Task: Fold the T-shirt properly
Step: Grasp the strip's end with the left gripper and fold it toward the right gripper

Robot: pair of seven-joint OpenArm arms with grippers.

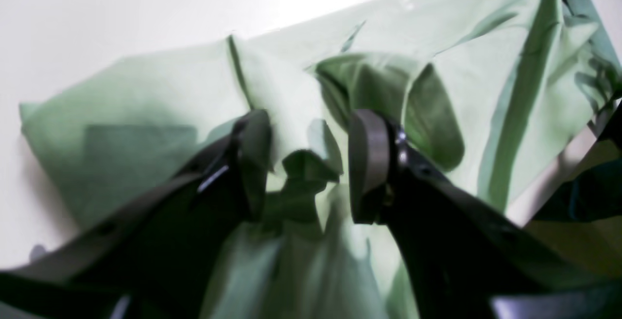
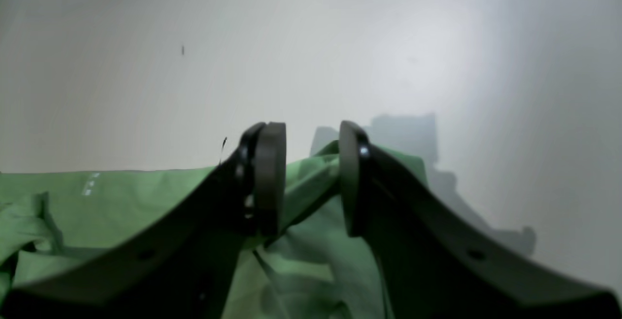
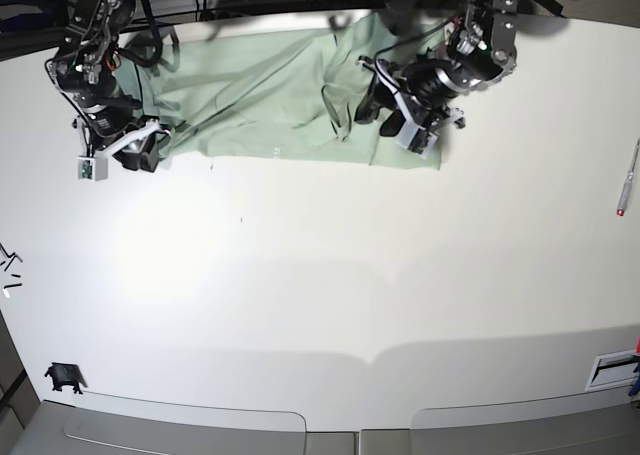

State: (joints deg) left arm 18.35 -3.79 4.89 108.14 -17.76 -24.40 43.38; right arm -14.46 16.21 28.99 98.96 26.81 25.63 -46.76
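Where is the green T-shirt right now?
In the base view, the T-shirt lies spread along the table's far edge, between the right end effector and left end effector.

Clearance: table open from 3 through 9 o'clock; far edge occupied.

The shirt spans the far table edge, with the right gripper at its 9 o'clock end and the left gripper on its 3 o'clock part. A pen lies near the 3 o'clock edge.
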